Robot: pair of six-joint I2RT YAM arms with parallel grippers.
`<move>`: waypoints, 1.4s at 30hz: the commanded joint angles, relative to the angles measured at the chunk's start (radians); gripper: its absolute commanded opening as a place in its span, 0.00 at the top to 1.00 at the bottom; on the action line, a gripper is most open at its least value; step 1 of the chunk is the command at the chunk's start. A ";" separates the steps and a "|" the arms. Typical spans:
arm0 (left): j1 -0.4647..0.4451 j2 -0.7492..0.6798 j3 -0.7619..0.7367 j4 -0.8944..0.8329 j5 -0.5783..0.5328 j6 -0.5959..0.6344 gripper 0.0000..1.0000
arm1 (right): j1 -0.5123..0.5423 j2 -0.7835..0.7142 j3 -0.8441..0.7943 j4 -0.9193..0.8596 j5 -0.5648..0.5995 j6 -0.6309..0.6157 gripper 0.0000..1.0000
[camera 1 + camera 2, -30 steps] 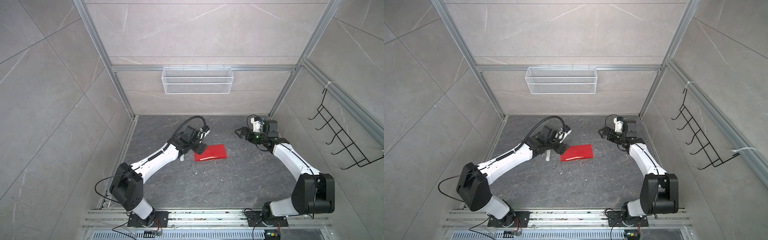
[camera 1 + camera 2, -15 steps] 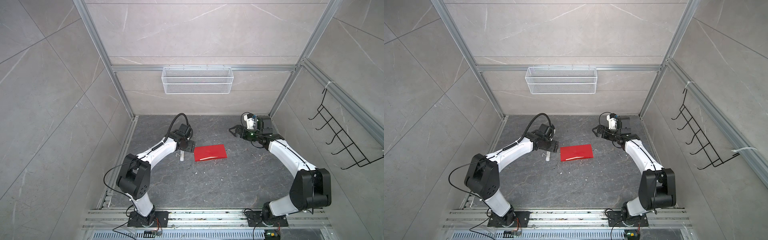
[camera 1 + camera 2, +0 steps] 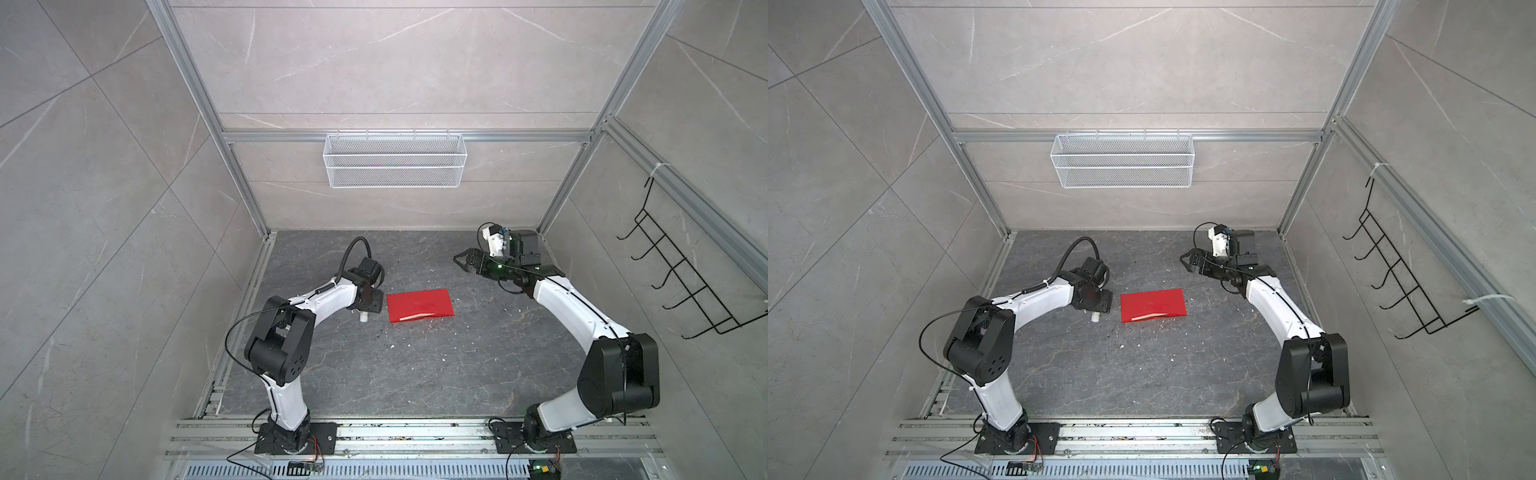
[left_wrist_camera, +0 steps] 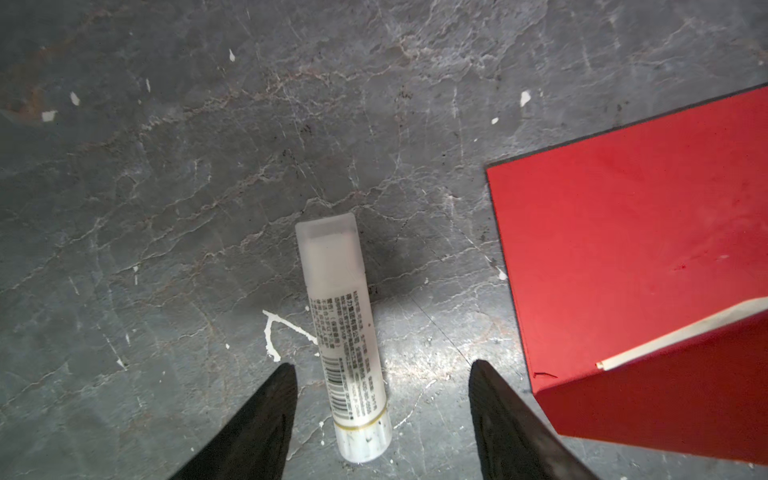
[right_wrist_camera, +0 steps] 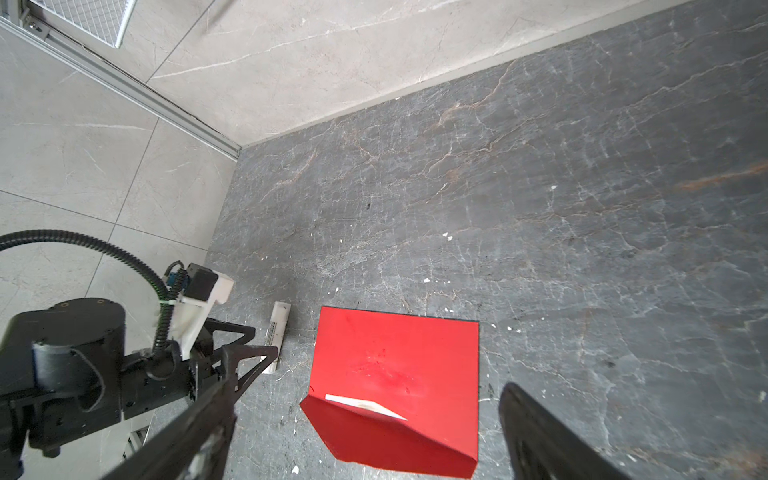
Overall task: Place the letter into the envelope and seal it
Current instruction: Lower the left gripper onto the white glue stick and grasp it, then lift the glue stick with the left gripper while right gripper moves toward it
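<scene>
At envelope (image 3: 419,311) 9 o'clock, left gripper (image 4: 382,365) straddled glue stick (image 4: 340,328), unclamped; right gripper (image 3: 460,264) wide, empty. Likely sealing: clamp stick next.

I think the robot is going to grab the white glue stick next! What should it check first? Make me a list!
1. Left gripper open: ok, jaws stand apart.
2. Glue stick between the jaws: ok, it lies flat and touches neither finger.
3. Envelope clear of the grab: ok, it lies off to the side.
4. Right gripper out of the way: ok, open and well away from the envelope.
5. Letter fully inside: cannot tell; only a pale strip shows at the flap.
6. Glue cap off: not ok, the cap is on.
</scene>
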 commanded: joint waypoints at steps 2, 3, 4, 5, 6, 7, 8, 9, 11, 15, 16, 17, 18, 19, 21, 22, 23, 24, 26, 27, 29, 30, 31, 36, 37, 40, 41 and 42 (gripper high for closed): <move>0.009 0.019 -0.007 0.013 -0.028 -0.019 0.36 | 0.009 0.018 0.027 -0.018 -0.013 -0.025 0.01; 0.009 0.022 -0.008 0.014 -0.032 -0.019 0.37 | 0.010 0.020 0.028 -0.018 -0.012 -0.025 0.01; 0.009 0.024 -0.010 0.015 -0.034 -0.019 0.40 | 0.009 0.020 0.028 -0.018 -0.013 -0.026 0.01; 0.011 0.027 -0.013 0.017 -0.036 -0.021 0.40 | 0.011 0.021 0.027 -0.018 -0.013 -0.027 0.01; 0.012 0.031 -0.014 0.020 -0.038 -0.021 0.41 | 0.011 0.022 0.028 -0.018 -0.013 -0.027 0.01; 0.014 0.035 -0.016 0.023 -0.038 -0.020 0.41 | 0.012 0.023 0.027 -0.018 -0.013 -0.027 0.01; 0.015 0.040 -0.016 0.025 -0.037 -0.020 0.43 | 0.012 0.024 0.028 -0.018 -0.016 -0.027 0.01; 0.016 0.043 -0.016 0.026 -0.035 -0.020 0.45 | 0.012 0.025 0.028 -0.018 -0.016 -0.027 0.01; 0.018 0.051 -0.019 0.029 -0.035 -0.020 0.47 | 0.013 0.027 0.030 -0.018 -0.016 -0.027 0.01; 0.023 0.061 -0.024 0.032 -0.032 -0.020 0.52 | 0.013 0.028 0.027 -0.018 -0.017 -0.027 0.01; 0.025 0.063 -0.025 0.036 -0.029 -0.020 0.54 | 0.013 0.028 0.025 -0.019 -0.017 -0.027 0.01; 0.028 0.066 -0.026 0.037 -0.026 -0.022 0.55 | 0.013 0.028 0.024 -0.018 -0.017 -0.028 0.01; 0.029 0.068 -0.027 0.036 -0.021 -0.024 0.56 | 0.014 0.028 0.024 -0.018 -0.017 -0.028 0.01; 0.032 0.073 -0.028 0.037 -0.017 -0.025 0.58 | 0.015 0.029 0.023 -0.018 -0.018 -0.029 0.01; 0.033 0.074 -0.030 0.040 -0.011 -0.025 0.61 | 0.015 0.029 0.022 -0.020 -0.019 -0.030 0.01; 0.034 0.077 -0.032 0.042 -0.009 -0.025 0.63 | 0.015 0.029 0.023 -0.021 -0.019 -0.031 0.01; 0.035 0.079 -0.033 0.042 -0.009 -0.025 0.66 | 0.015 0.029 0.023 -0.021 -0.019 -0.033 0.01; 0.037 0.082 -0.032 0.042 -0.007 -0.024 0.71 | 0.015 0.028 0.023 -0.023 -0.019 -0.033 0.01; 0.038 0.081 -0.032 0.045 0.001 -0.020 0.81 | 0.015 0.027 0.025 -0.024 -0.020 -0.033 0.01; 0.039 0.076 -0.034 0.050 0.003 -0.017 0.86 | 0.015 0.027 0.027 -0.025 -0.022 -0.034 0.01; 0.039 0.052 -0.039 0.070 0.010 0.001 0.91 | 0.016 0.027 0.033 -0.031 -0.023 -0.039 0.01; 0.038 0.036 -0.042 0.083 0.013 0.014 0.92 | 0.016 0.029 0.038 -0.035 -0.025 -0.042 0.01; 0.038 0.018 -0.046 0.100 0.014 0.032 0.93 | 0.017 0.029 0.045 -0.040 -0.028 -0.044 0.01; 0.037 -0.110 -0.059 0.199 0.041 0.149 1.00 | 0.030 0.024 0.081 -0.074 -0.046 -0.072 0.01; 0.037 -0.143 -0.069 0.235 0.059 0.174 1.00 | 0.035 0.023 0.089 -0.082 -0.052 -0.076 0.01; 0.036 -0.233 -0.113 0.358 0.141 0.246 1.00 | 0.049 0.024 0.123 -0.113 -0.074 -0.093 0.01; 0.033 -0.265 -0.132 0.405 0.161 0.268 1.00 | 0.057 0.025 0.140 -0.129 -0.080 -0.103 0.01; 0.033 -0.290 -0.148 0.442 0.184 0.289 1.00 | 0.068 0.025 0.155 -0.143 -0.084 -0.114 0.01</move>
